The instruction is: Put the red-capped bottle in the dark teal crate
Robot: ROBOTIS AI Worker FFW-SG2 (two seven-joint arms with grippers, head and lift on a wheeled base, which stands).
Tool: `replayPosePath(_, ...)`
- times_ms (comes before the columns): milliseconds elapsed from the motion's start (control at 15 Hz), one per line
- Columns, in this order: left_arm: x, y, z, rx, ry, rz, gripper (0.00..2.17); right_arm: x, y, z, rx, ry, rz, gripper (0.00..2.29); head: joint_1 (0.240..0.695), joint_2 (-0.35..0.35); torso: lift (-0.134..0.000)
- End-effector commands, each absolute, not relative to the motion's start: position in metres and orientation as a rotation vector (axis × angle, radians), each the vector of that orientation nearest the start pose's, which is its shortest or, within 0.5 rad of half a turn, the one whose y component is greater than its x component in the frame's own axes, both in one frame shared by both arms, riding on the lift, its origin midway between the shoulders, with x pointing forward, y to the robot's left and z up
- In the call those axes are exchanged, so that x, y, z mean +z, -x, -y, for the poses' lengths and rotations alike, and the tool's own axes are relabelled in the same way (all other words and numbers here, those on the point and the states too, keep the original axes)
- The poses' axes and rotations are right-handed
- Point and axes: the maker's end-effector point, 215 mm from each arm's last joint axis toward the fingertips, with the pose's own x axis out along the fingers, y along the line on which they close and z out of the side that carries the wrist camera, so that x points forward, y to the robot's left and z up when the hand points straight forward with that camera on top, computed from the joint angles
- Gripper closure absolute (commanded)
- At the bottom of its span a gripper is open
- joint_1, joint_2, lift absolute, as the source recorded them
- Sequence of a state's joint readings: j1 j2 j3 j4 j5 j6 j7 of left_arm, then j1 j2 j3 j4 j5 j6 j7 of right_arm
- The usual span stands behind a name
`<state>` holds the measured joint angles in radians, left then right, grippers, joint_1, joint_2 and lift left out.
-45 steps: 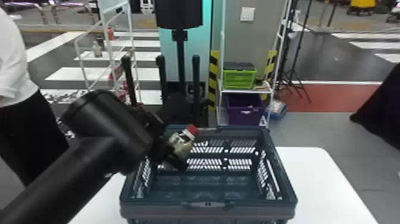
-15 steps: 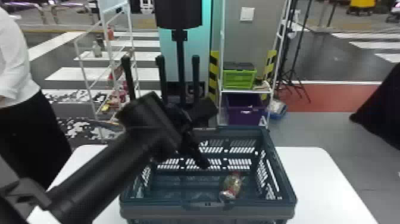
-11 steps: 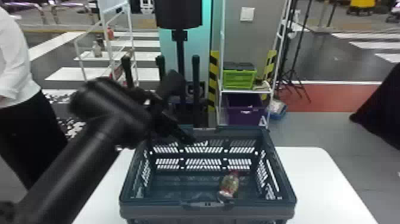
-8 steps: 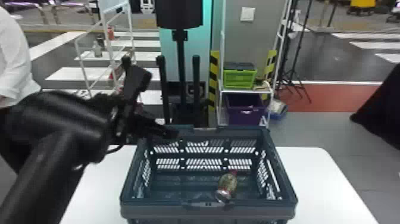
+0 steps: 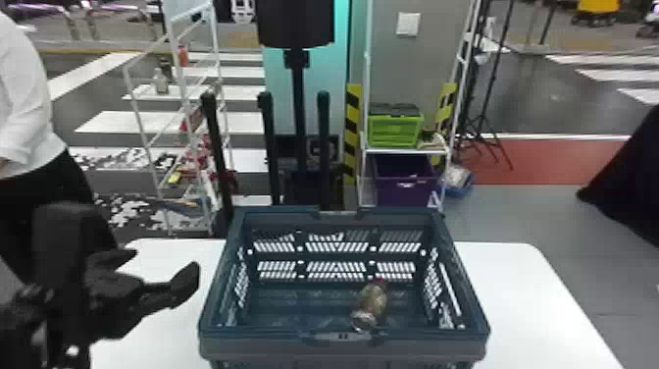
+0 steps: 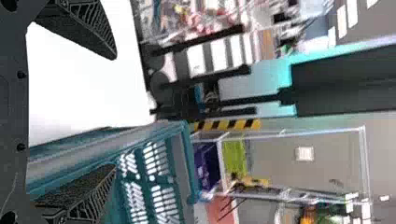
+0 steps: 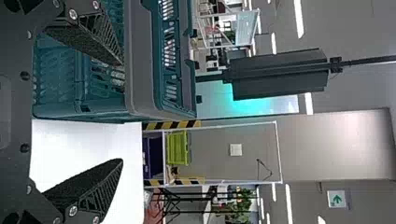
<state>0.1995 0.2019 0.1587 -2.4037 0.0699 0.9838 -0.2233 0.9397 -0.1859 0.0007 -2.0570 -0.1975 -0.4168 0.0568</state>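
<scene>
Red-capped bottle (image 5: 371,304), one, lies near the front wall inside one dark teal crate (image 5: 265,349) on our white table (image 5: 529,294); our two grippers, left gripper (image 5: 165,261) and right gripper (image 7: 122,112), each part two fingers wide.

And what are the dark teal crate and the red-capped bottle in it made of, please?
The teal crate looks like matte moulded plastic: regular slotted walls. The red-capped bottle seems glossy, see-through plastic or glass: brownish contents appear to show through.
</scene>
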Motion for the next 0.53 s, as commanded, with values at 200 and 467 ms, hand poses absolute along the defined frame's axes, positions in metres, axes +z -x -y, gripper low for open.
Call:
replayPosePath(200, -0.322, -0.419, -0.293, -0.043, -0.004, -0.231, 0.06, -0.37, -0.299, 0.23, 0.141, -0.067, -0.053, 0.15, 0.499, 0.0, 0.0)
replayPosePath(467, -0.362, -0.384, -0.268, -0.001, 0.038, -0.197, 0.06, -0.37, -0.3, 0.228, 0.152, -0.065, -0.055, 0.15, 0.499, 0.0, 0.0)
